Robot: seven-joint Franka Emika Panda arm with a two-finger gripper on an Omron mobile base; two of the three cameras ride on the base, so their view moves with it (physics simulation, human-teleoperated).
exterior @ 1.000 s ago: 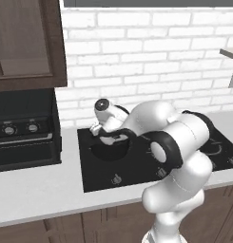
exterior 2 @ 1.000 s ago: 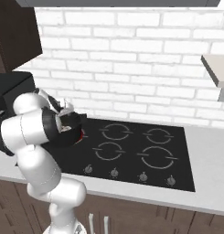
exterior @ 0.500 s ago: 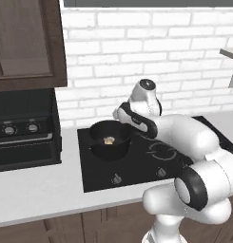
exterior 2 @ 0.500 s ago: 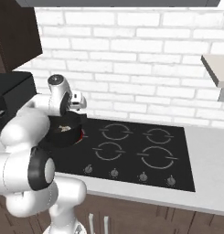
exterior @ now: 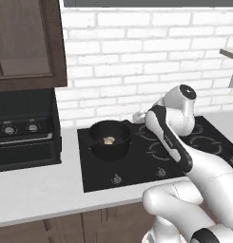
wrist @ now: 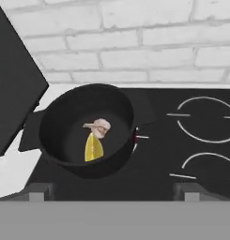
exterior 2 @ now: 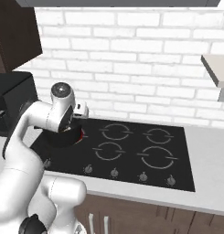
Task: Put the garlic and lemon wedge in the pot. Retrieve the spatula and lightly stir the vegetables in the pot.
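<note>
The black pot [wrist: 65, 117] sits on the cooktop's far left burner, also seen in the left base view [exterior: 108, 153] and, partly behind my arm, in the right base view [exterior 2: 64, 140]. Inside it lie the whitish garlic [wrist: 102, 126] and, touching it, the yellow lemon wedge [wrist: 93, 148]; both show as one pale spot [exterior: 108, 140] from the left. My gripper [wrist: 112, 191] hangs open and empty, raised beside the pot on its right [exterior: 138, 116], looking down into it. The spatula is out of view.
The black cooktop [exterior: 137, 166] has burner rings [exterior 2: 157, 157] to the right of the pot and knobs [exterior 2: 114, 172] along its front edge. A black appliance [exterior: 23, 130] stands on the counter at the left. The brick wall [exterior: 137, 57] rises close behind.
My hand has lifted off the pot and drawn back to its right as the arm swung that way. The garlic and lemon wedge lie in the pot. The jaws stayed open.
</note>
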